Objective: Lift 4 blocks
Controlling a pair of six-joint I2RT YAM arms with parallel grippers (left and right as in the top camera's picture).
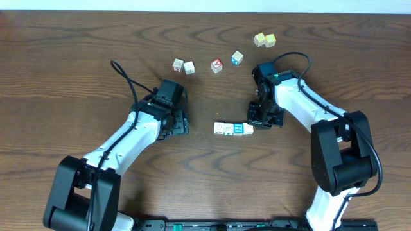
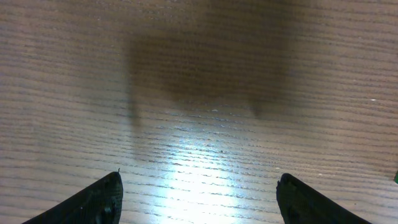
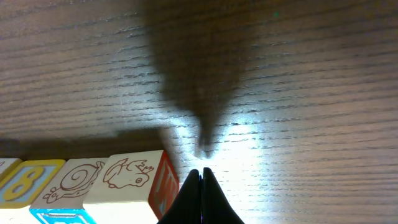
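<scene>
Four small blocks (image 1: 233, 129) lie in a tight row at the middle of the table: three white ones and a blue one, third from the left. In the right wrist view the end block (image 3: 127, 180) shows a bird drawing and an orange side, with a snail block (image 3: 71, 180) beside it. My right gripper (image 1: 254, 120) is shut and empty, low over the wood, its tip (image 3: 201, 171) right against that orange side. My left gripper (image 1: 182, 126) stands open to the left of the row, well apart from it, with only bare wood between its fingers (image 2: 102, 199).
Loose cubes lie along the far side: two pale ones (image 1: 183, 66), a red-faced one (image 1: 216, 65), a blue one (image 1: 237, 58) and a yellow pair (image 1: 264, 40). The wooden table (image 1: 77, 77) stretches wide on both sides.
</scene>
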